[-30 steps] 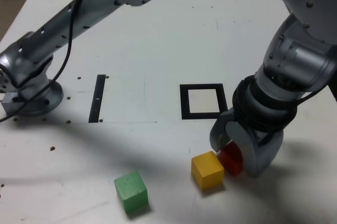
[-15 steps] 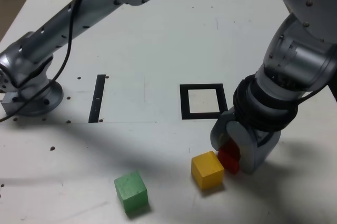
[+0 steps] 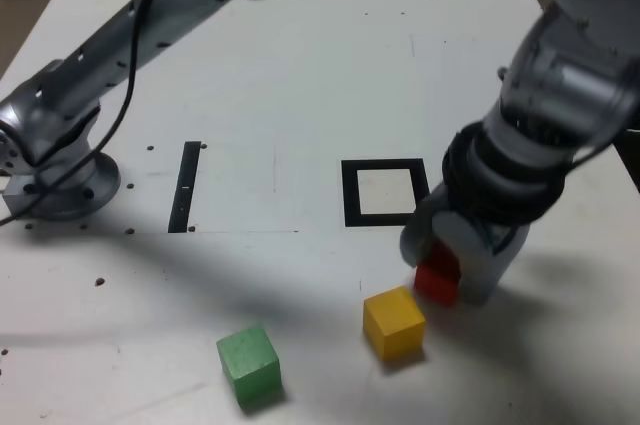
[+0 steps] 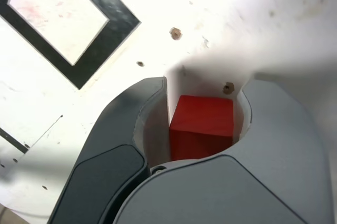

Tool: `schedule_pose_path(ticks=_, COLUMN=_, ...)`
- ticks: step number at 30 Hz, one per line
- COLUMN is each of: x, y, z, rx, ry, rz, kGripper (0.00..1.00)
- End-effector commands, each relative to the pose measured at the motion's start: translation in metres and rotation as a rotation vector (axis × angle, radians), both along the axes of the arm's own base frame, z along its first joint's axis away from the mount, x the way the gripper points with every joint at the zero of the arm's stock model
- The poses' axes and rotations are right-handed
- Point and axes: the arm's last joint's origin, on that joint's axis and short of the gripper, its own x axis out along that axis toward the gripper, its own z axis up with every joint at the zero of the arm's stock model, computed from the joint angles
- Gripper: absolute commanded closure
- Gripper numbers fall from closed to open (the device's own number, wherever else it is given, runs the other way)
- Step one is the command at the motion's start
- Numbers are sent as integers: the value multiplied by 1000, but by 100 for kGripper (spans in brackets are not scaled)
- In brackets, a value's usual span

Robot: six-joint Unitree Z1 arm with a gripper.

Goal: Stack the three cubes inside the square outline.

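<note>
Red cube [image 3: 437,283] now lifted from beside yellow cube [image 3: 394,322], hand [image 3: 452,267] clamped on it

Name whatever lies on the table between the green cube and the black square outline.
Nothing: in the exterior view, only bare white table separates the green cube from the square outline.

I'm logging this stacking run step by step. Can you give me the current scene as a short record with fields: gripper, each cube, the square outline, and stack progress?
gripper: shut on the red cube
red cube: between the jaws, beside the yellow cube on the exterior view's right
yellow cube: on the table, free
green cube: on the table, apart from the others, toward the exterior view's left
square outline: nothing inside it
stack progress: no cube placed or stacked yet
</note>
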Motion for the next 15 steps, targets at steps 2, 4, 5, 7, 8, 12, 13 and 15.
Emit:
schedule_pose_path(ticks=2, x=-6, y=15, z=18, rx=3, ry=-12, rz=60, kGripper=71)
schedule_pose_path(ticks=4, x=-9, y=26, z=25, rx=6, ry=-15, rz=102, kGripper=71)
schedule_pose_path(ticks=5, x=-11, y=31, z=28, rx=8, ry=-16, rz=125, kGripper=71)
schedule_pose_path(ticks=7, x=-15, y=43, z=35, rx=10, ry=-16, rz=172, kGripper=71)
schedule_pose_path(ticks=8, x=-17, y=49, z=37, rx=11, ry=-14, rz=196, kGripper=71)
schedule_pose_path(ticks=12, x=-25, y=77, z=39, rx=21, ry=17, rz=301, kGripper=71)
schedule_pose_path(ticks=13, x=-27, y=83, z=38, rx=26, ry=25, rz=323, kGripper=71)
schedule_pose_path(ticks=15, x=-31, y=95, z=38, rx=35, ry=32, rz=361, kGripper=71)
